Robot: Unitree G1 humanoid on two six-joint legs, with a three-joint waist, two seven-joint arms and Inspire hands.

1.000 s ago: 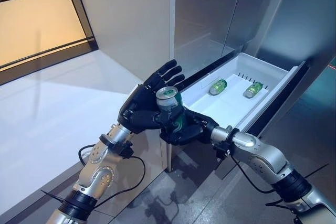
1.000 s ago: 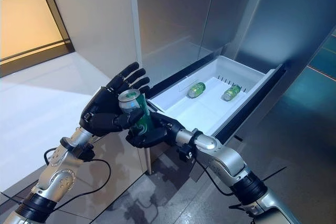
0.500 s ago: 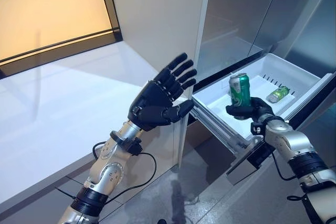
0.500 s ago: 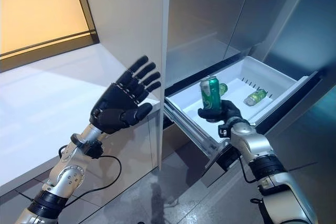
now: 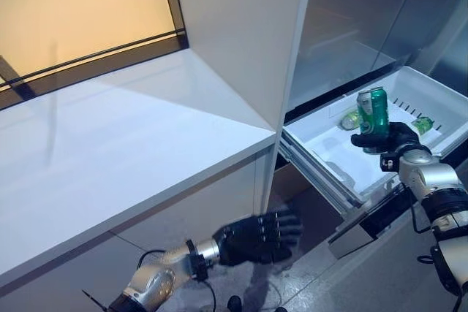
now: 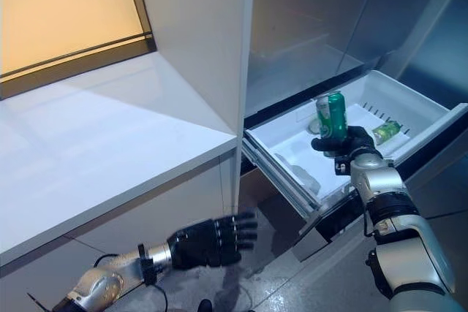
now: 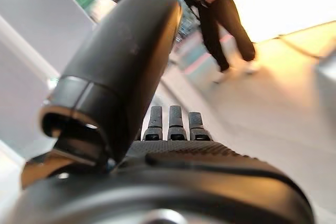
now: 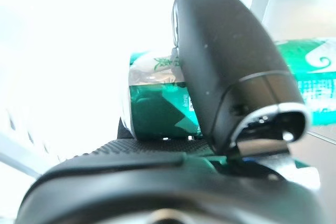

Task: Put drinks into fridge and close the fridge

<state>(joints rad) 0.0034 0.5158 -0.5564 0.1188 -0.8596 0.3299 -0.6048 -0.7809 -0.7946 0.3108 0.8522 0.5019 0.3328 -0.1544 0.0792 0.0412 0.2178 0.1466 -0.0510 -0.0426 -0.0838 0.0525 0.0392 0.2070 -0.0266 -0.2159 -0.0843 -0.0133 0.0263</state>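
Note:
My right hand (image 5: 387, 139) is shut on an upright green drink can (image 5: 373, 109), holding it above the white fridge drawer (image 5: 322, 128), which is pulled out. In the right wrist view the thumb (image 8: 231, 72) wraps over the green can (image 8: 157, 103). Two more green cans lie in the drawer: one (image 5: 350, 119) behind the held can, another (image 5: 422, 125) to its right. My left hand (image 5: 256, 238) hangs low below the counter, fingers straight and empty. The left wrist view shows its thumb (image 7: 121, 72) and straight fingers (image 7: 170, 124).
A white counter (image 5: 124, 144) spreads to the left, with a tall white cabinet side (image 5: 241, 27) beside the steel fridge front (image 5: 365, 12). A person (image 7: 220, 19) walks in the background of the left wrist view.
My left hand dropped from chest height to below the counter edge. My right hand carried the can further right, over the drawer. The camera has also shifted.

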